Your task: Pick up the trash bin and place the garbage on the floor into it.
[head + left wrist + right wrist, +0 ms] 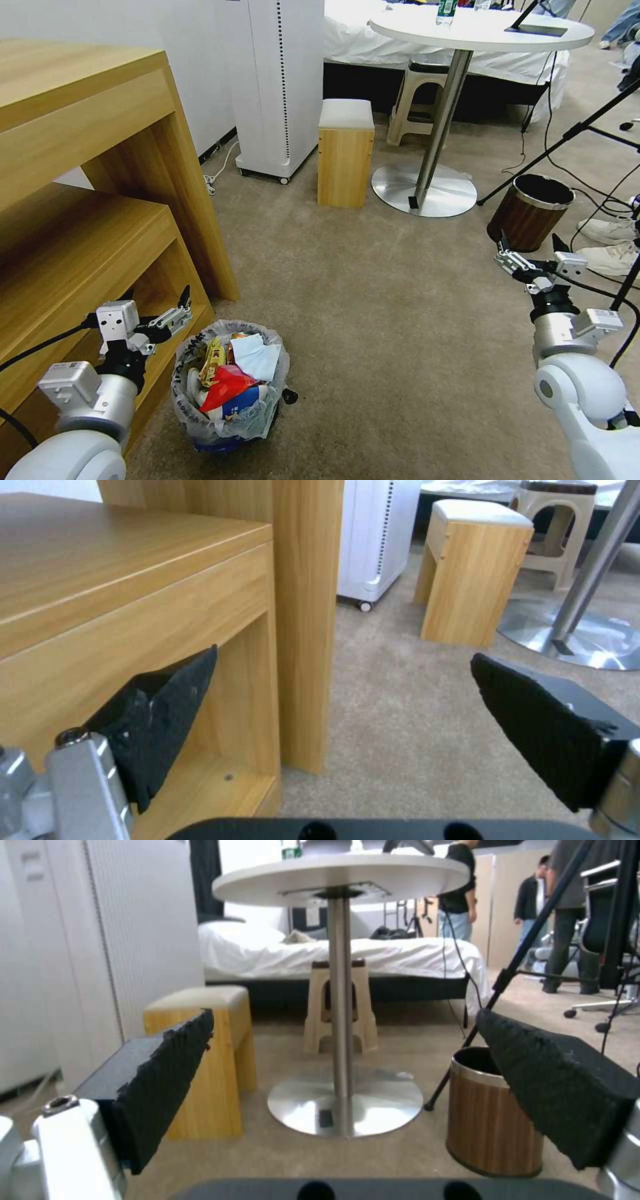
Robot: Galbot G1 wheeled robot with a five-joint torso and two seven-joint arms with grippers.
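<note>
Trash bin, small, round, lined with a crinkly translucent white bag [230, 380], stands on beige short-pile carpet [400, 320], stuffed with red, yellow and white litter [230, 373]. Left gripper [155, 301] hovers just above-left of its rim, fingers wide, empty. Right gripper [530, 250] sits well apart, fingers wide, near brown wood-look bin [530, 212].

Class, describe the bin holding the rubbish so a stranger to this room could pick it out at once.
Start at the big wooden shelf unit on the robot's left. On the beige carpet by its near corner, beside the open left gripper, stands the trash bin. Unlike the brown wood-look bin farther right, it is lined with crinkly plastic and stuffed with litter.
</note>
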